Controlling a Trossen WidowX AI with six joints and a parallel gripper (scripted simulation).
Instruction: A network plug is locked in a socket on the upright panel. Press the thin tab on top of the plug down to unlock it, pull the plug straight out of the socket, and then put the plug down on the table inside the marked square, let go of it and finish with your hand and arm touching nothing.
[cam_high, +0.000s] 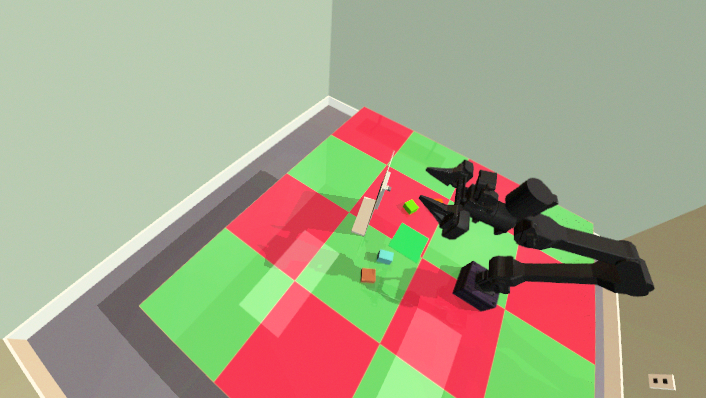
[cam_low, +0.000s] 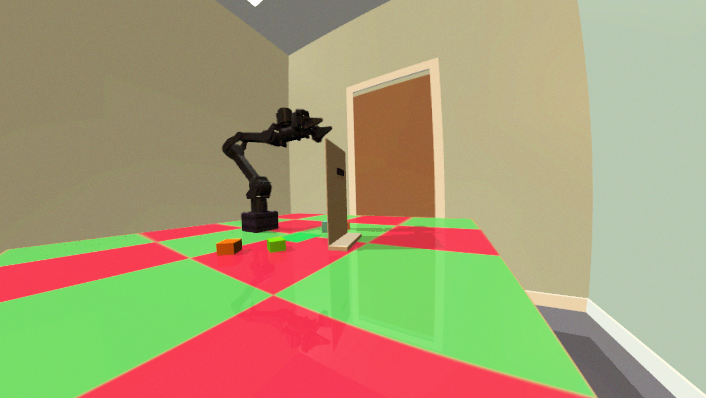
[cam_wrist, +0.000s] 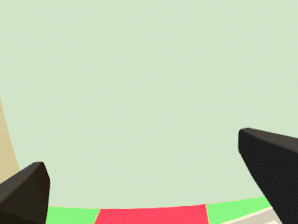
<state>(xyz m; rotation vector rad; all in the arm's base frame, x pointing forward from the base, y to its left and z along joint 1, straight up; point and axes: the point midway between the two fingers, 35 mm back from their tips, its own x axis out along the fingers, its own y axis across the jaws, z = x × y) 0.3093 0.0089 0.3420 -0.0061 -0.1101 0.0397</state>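
The upright panel (cam_high: 382, 192) (cam_low: 336, 195) stands on a tan foot (cam_high: 363, 216) in the middle of the checkered table. The small grey plug (cam_high: 386, 188) sticks out of the panel's robot-facing side; in the exterior view only the dark socket opening (cam_low: 340, 172) shows on the back. My gripper (cam_high: 425, 184) (cam_low: 324, 131) (cam_wrist: 144, 157) is open and empty. It hangs in the air on the plug's side, at about the height of the panel's top edge, and touches nothing. The marked square (cam_high: 409, 241) (cam_low: 300, 237) is a brighter green patch on the table below my gripper.
A lime block (cam_high: 411, 206) (cam_low: 276, 244) lies near the panel and the square. A cyan block (cam_high: 385, 256) and an orange block (cam_high: 368, 275) (cam_low: 229, 246) lie beside the square. The robot base (cam_high: 476, 292) (cam_low: 259, 220) stands behind it.
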